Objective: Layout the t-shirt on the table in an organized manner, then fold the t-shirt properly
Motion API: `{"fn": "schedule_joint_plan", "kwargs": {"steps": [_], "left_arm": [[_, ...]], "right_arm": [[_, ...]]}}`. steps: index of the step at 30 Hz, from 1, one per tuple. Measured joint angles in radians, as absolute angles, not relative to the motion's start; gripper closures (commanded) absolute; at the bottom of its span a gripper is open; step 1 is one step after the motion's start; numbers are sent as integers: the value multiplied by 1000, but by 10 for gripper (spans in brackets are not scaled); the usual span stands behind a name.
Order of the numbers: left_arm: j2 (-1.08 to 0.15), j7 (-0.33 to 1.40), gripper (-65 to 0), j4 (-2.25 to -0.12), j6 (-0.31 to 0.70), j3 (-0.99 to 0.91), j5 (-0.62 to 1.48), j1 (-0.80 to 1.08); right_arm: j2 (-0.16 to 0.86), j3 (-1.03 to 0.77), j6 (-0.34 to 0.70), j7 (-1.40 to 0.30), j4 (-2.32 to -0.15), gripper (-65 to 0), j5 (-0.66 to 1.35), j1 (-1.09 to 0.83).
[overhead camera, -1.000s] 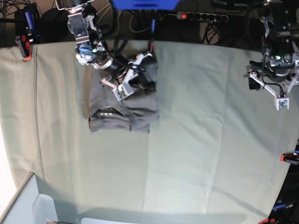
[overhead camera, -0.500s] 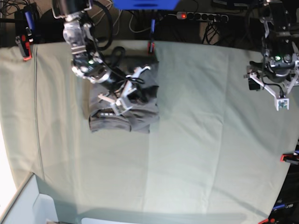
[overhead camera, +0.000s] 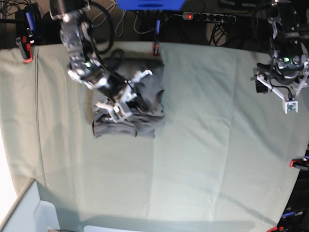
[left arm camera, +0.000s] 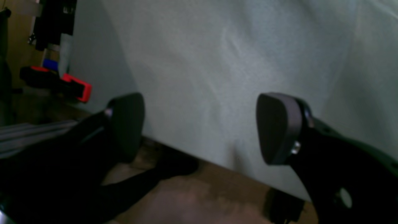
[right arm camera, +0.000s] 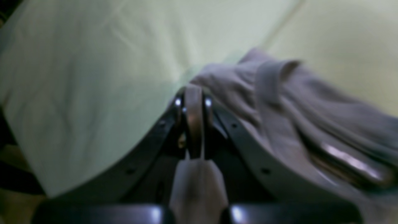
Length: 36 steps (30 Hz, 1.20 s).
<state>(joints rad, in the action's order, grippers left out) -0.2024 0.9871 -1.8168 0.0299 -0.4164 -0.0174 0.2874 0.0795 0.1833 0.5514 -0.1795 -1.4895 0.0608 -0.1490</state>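
Observation:
The dark grey t-shirt (overhead camera: 147, 113) lies folded into a small rectangle at the back left of the table (overhead camera: 207, 145). My right gripper (overhead camera: 120, 101) is low over its middle. In the right wrist view the gripper (right arm camera: 193, 93) has its jaws shut, with grey cloth of the t-shirt (right arm camera: 295, 102) bunched up to the tips and spreading to the right. My left gripper (overhead camera: 277, 94) hangs at the table's far right edge. In the left wrist view it (left arm camera: 202, 124) is open and empty above the pale cloth (left arm camera: 217, 62).
Red clamps grip the table edge at the back left (overhead camera: 26, 53), the back middle (overhead camera: 155, 48) and the right (overhead camera: 298, 163); one also shows in the left wrist view (left arm camera: 76, 88). A power strip (overhead camera: 207, 17) and cables lie behind. A white box (overhead camera: 29, 212) stands at the front left.
My right gripper has moved forward and left across the shirt, from its back part to over the collar area. The left arm has not moved.

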Motion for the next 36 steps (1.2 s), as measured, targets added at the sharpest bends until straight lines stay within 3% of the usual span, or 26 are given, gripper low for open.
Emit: {"fn": "schedule_joint_plan", "kwargs": {"steps": [4, 10, 16, 21, 26, 36], "left_arm": [[-151, 987, -540, -1862, 30, -416, -17, 297], [-94, 991, -528, -1879, 30, -417, -18, 326], [-55, 976, -330, -1874, 30, -421, -24, 375], [-24, 970, -255, -1873, 30, -417, -14, 434], [35, 967, -244, -1874, 33, -421, 39, 512], [47, 933, -243, -1802, 28, -424, 153, 633]], "right_arm": [[100, 124, 554, -171, -1608, 0, 65, -285], [104, 1, 553, -165, -1476, 0, 66, -302], [101, -32, 554, -163, -1363, 0, 76, -266], [97, -117, 631, -173, -1628, 0, 98, -406], [88, -163, 659, -169, -1822, 0, 138, -547], [109, -163, 661, -165, -1746, 0, 136, -794]]}}
